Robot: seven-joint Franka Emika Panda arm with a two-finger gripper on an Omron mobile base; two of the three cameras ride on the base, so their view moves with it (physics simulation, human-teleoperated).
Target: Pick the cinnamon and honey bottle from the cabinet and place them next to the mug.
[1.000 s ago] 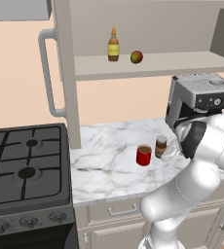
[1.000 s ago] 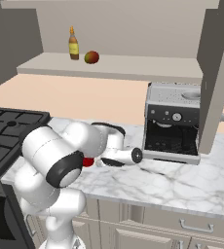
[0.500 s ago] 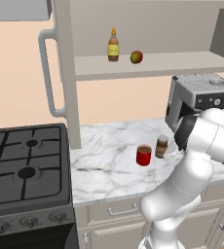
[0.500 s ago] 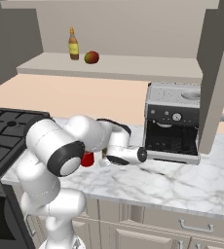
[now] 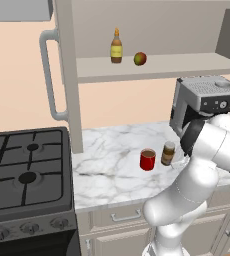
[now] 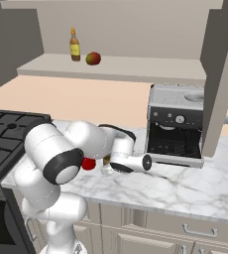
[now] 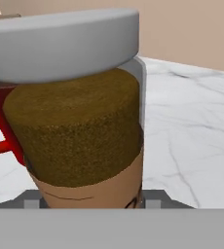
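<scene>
On marble counter [image 5: 112, 165], cinnamon [image 5: 168, 153] beside mug [image 5: 147, 159], coffee machine [image 5: 204, 100] behind, pincer grip unclear.

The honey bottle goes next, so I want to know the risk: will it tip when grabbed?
Probably tippy: the honey bottle is tall and slim with a narrow neck. Likely rigid, so it shouldn't flex. A sideways nudge might knock it toward the fruit beside it.
</scene>
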